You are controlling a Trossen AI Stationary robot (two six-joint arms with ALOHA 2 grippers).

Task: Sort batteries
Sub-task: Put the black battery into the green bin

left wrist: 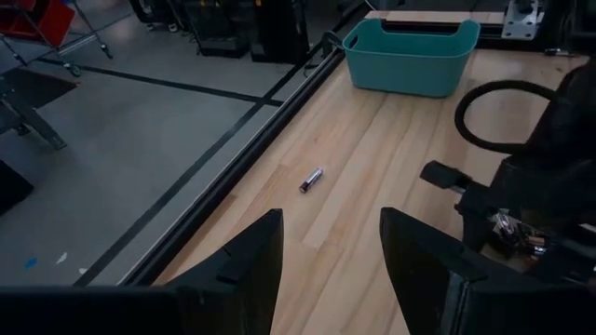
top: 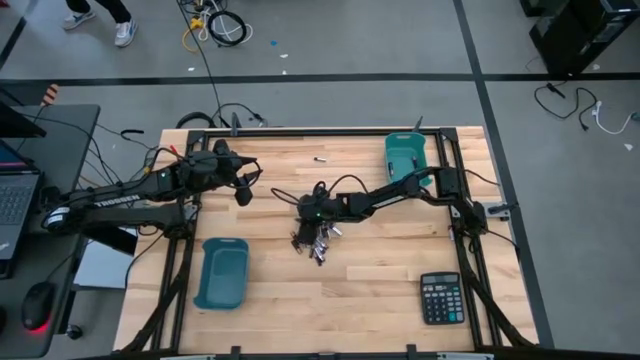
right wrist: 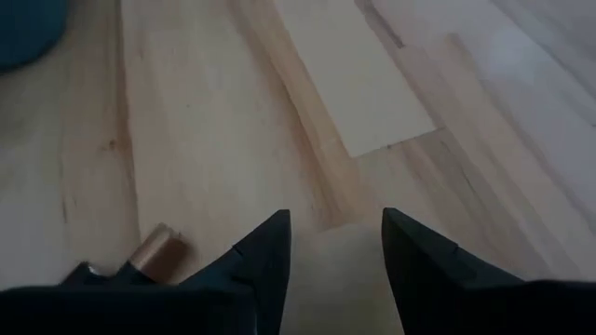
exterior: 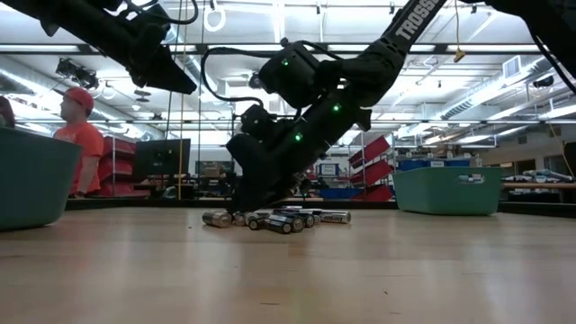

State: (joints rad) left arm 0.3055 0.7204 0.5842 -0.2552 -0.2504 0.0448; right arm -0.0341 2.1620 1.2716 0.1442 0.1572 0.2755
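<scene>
A pile of small silver and black batteries (top: 320,243) lies on the wooden table near its middle, also seen in the low view (exterior: 283,219). My right gripper (top: 303,235) is open and slants down at the pile's left end (exterior: 245,205). Only bare wood shows between its fingers (right wrist: 335,256), and one battery (right wrist: 154,253) lies just outside one finger. One more battery (top: 320,159) lies alone near the far edge (left wrist: 311,180). My left gripper (top: 243,187) hangs open above the table, left of the pile (left wrist: 331,251). My right gripper has its fingertips down at the table beside the pile. A battery (right wrist: 156,249) lies close to the outer side of one finger (right wrist: 265,256). Whether that finger touches it, I cannot tell.
One teal bin (top: 222,272) stands at the near left and another (top: 407,158) at the far right. A black calculator (top: 441,297) lies at the near right. Black frame rails run along the table's sides. A person in red (exterior: 79,135) stands beyond the table.
</scene>
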